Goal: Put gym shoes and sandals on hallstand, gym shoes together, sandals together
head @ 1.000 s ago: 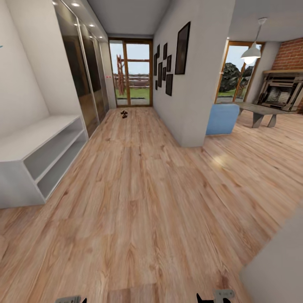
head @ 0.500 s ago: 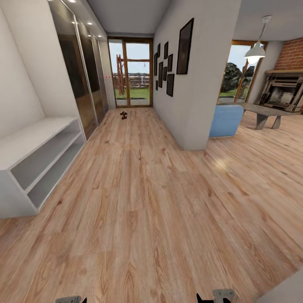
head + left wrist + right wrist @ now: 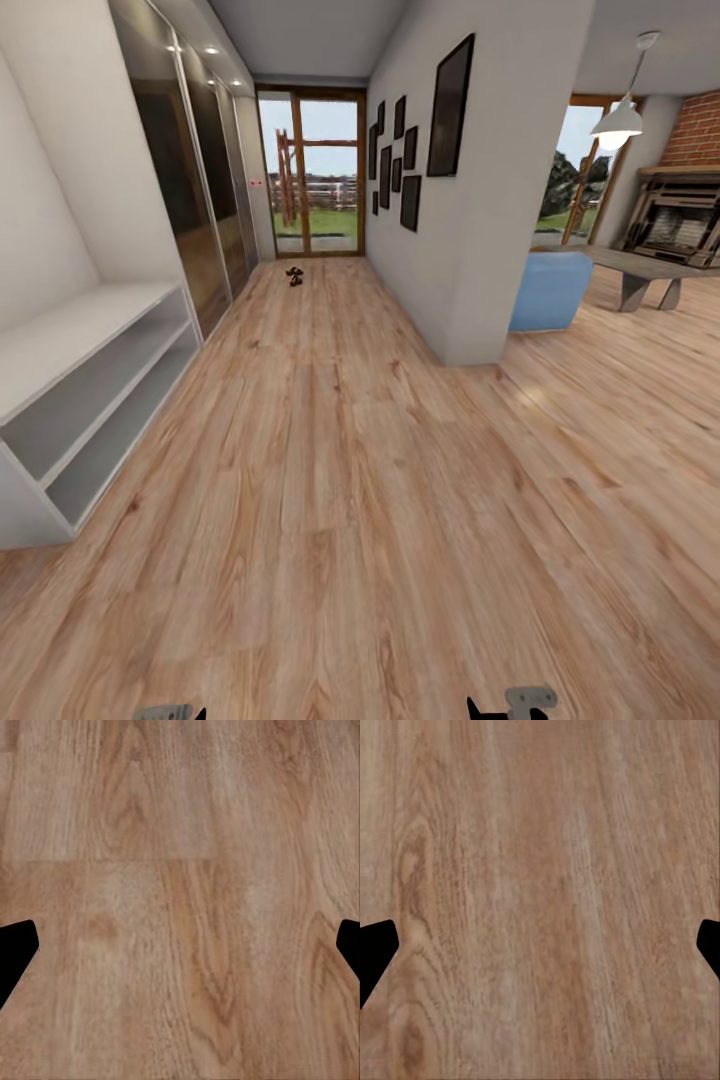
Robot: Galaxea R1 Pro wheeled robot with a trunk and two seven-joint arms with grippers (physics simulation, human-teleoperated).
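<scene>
Far down the corridor floor (image 3: 330, 480), near the glass door, lie the two sandals (image 3: 294, 276) as small dark brown shapes close together. The gym shoes are out of view. The hallstand (image 3: 70, 335) is a light-grey two-tier bench against the left wall, its top and shelves bare. The tips of my left gripper (image 3: 168, 712) and right gripper (image 3: 512, 703) peek in at the lower edge of the head view. My left gripper (image 3: 180, 945) and right gripper (image 3: 540, 945) are both open over bare wood planks, holding nothing.
Mirrored wardrobe doors (image 3: 200, 200) line the left wall beyond the hallstand. A white wall (image 3: 470, 250) with dark picture frames bounds the corridor on the right. Past its corner are a blue seat (image 3: 548, 290), a grey table (image 3: 640, 268) and a brick fireplace (image 3: 680, 215).
The whole picture has shifted: the camera has moved forward along the corridor, so the hallstand and the wall corner look nearer. Both grippers keep their pose, open.
</scene>
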